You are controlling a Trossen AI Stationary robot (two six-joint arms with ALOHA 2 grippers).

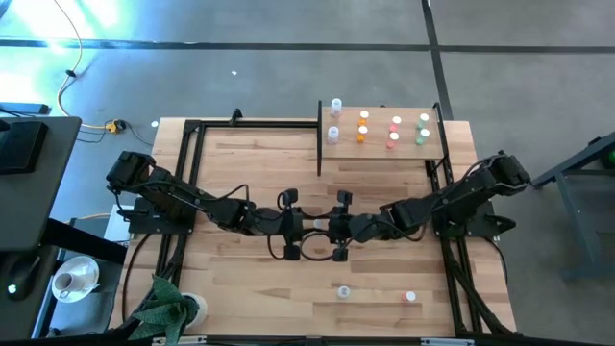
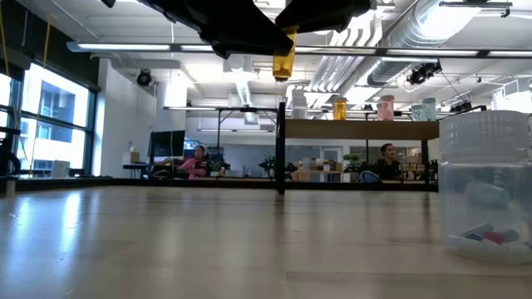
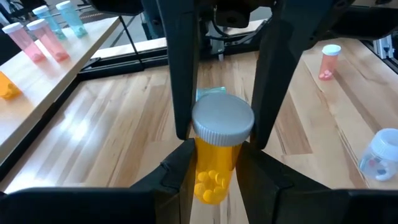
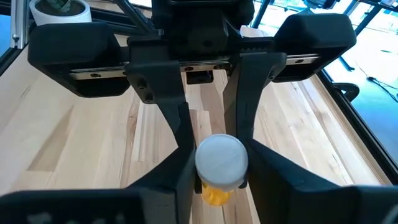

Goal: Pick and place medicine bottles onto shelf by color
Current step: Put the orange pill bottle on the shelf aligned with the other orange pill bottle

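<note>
An orange medicine bottle (image 3: 214,171) with a white cap (image 3: 222,118) hangs upright above the middle of the table, and also shows in the low view (image 2: 283,58). My left gripper (image 3: 214,180) and my right gripper (image 4: 222,171) meet there tip to tip (image 1: 320,227), both shut on it. The pale-wood shelf (image 1: 384,154) stands at the far right and carries clear, orange, pink and green bottles in pairs. A clear bottle (image 1: 343,290) and a pink bottle (image 1: 410,297) stand on the table near its front edge. My left gripper pinches the orange bottle's body (image 3: 211,162) just below the cap between its two fingers, coming level from the table's left. The bottle is upright, cap up, lifted clear of the table. My right gripper pinches the bottle's white cap (image 4: 222,158) between its two fingers, coming level from the table's right, above my left fingers (image 4: 177,118).
A black metal frame (image 1: 192,173) runs along the table's left, far and right sides. A green plant (image 1: 168,308) and a white object sit at the near left corner. In the low view the clear bottle (image 2: 490,199) stands close to the camera.
</note>
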